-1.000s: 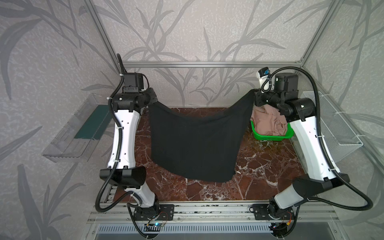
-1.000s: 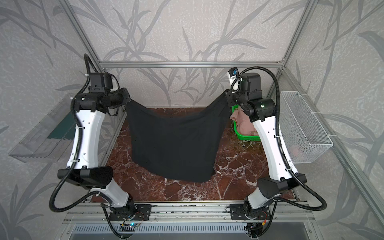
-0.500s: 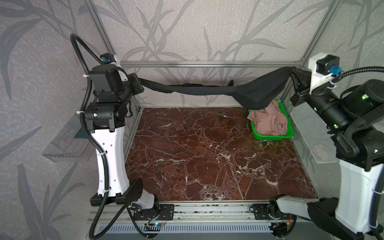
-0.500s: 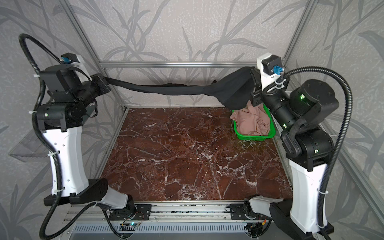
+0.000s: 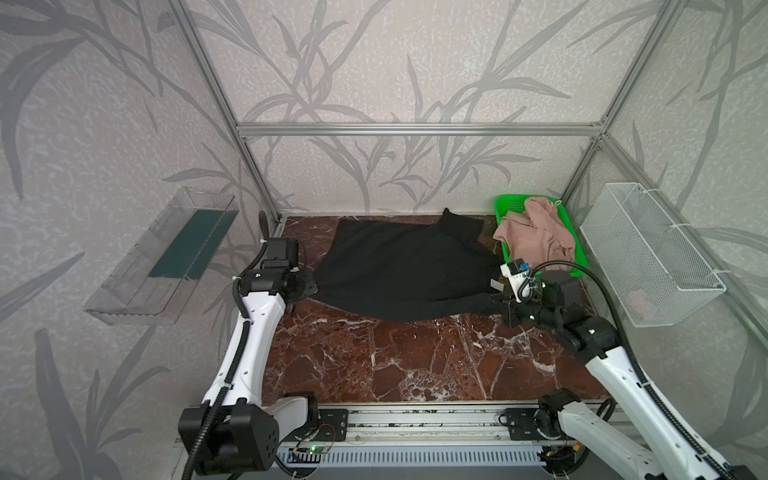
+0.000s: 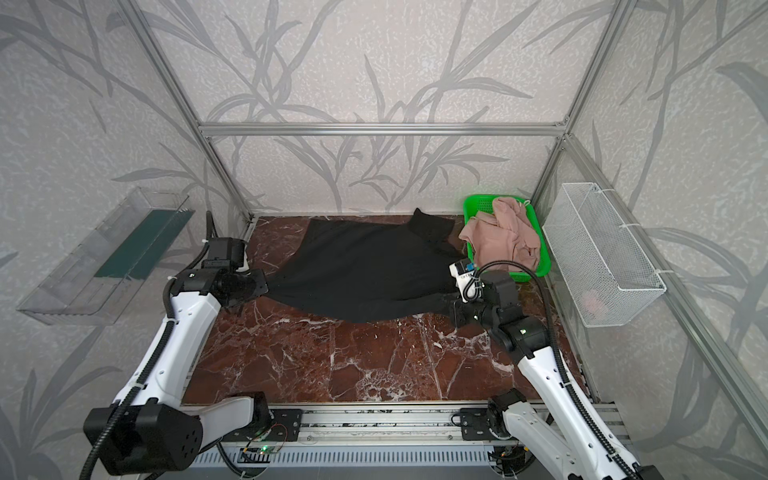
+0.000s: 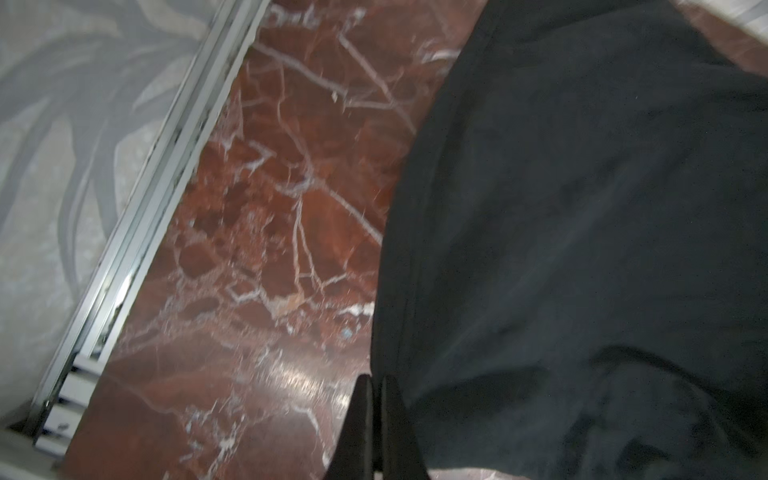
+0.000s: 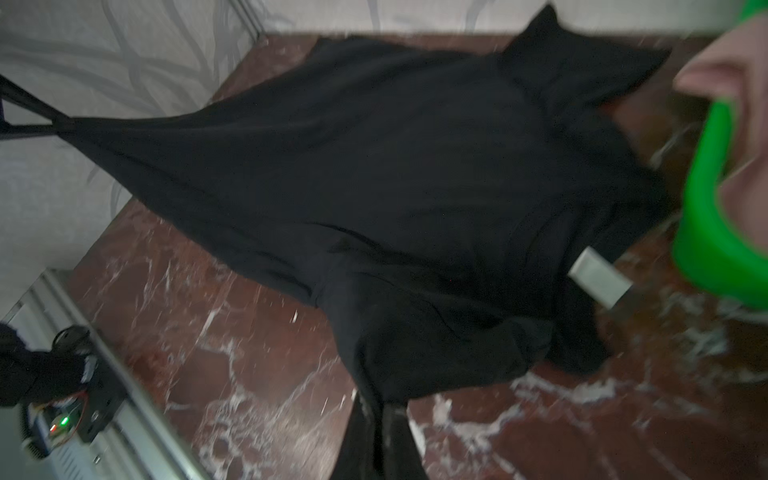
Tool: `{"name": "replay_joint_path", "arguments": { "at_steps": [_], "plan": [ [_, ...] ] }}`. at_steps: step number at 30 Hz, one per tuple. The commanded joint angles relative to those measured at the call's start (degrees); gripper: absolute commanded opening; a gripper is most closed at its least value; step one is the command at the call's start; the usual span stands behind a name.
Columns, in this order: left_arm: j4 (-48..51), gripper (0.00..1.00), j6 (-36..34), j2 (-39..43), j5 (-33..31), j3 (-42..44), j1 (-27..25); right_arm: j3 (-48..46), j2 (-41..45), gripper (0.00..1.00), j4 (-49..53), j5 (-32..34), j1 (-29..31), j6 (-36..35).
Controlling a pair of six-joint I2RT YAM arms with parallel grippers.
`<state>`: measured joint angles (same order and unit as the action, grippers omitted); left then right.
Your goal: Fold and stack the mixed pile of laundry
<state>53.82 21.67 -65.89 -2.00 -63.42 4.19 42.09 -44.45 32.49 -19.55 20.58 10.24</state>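
table: red-brown marble top (image 5: pixel 374 365), takes up the whole floor of the cell, front half is bare.
black T-shirt: (image 5: pixel 403 270) spread over the back half of the table. The long axis goes left to right, strung between the two grippers. The left end is pulled into a tight point, the right end is bunched up. The near edge sags toward the front in a curve, and one sleeve sticks up at the back right, just beside the green basket.
wire basket: white mesh (image 5: pixel 648 253) hanging on the right wall, well apart from the shirt.
clear tray: (image 5: pixel 162 257) on the left wall, with a dark green panel in it.
green basket: (image 5: pixel 505 203) in the back right corner of the table.
pink shorts: (image 5: pixel 536 237) heaped in the green basket, spilling over its near-left rim.
left gripper: (image 5: pixel 309 286) low at the left table edge, jaws pinched tight on the shirt's pointed left end; the wrist view shows the fingers (image 7: pixel 365 399) nearly touching.
right gripper: (image 5: pixel 500 305) low in front of the green basket, clamped on the bunched right end.
neck label: grey tab (image 5: pixel 496 284) at the shirt's right end, right by the right gripper.
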Motion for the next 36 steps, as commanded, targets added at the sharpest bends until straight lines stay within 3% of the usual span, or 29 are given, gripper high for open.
{"name": "replay_joint_path", "arguments": {
  "at_steps": [1, 7, 12, 16, 24, 36],
  "plan": [
    [3.0, 0.00, 3.1, 5.0, -4.8, 1.4, 0.3, -2.1, 6.8, 0.00, 2.1, 1.1, 4.0, 11.0],
    [6.5, 0.00, 6.2, 6.5, -7.3, 2.4, 0.4, -3.4, 8.1, 0.00, 10.1, 5.7, 5.8, 14.9],
    [5.6, 0.00, 9.5, 6.4, -6.4, 6.4, 0.4, -1.9, 5.3, 0.00, 10.7, 8.2, 5.8, 13.1],
    [3.0, 0.00, 12.5, 5.9, -8.7, 9.2, 0.4, 1.7, -3.4, 0.00, 7.6, 8.8, 5.9, 11.1],
    [3.4, 0.00, 17.4, 2.3, -21.8, 10.0, 1.0, 12.7, -24.1, 0.00, 2.4, 10.3, 5.8, 5.5],
    [-2.6, 0.00, 22.6, -4.4, -17.7, 14.0, 5.7, 22.7, -42.2, 0.00, -3.0, 6.4, -1.0, 4.9]
  ]
}}
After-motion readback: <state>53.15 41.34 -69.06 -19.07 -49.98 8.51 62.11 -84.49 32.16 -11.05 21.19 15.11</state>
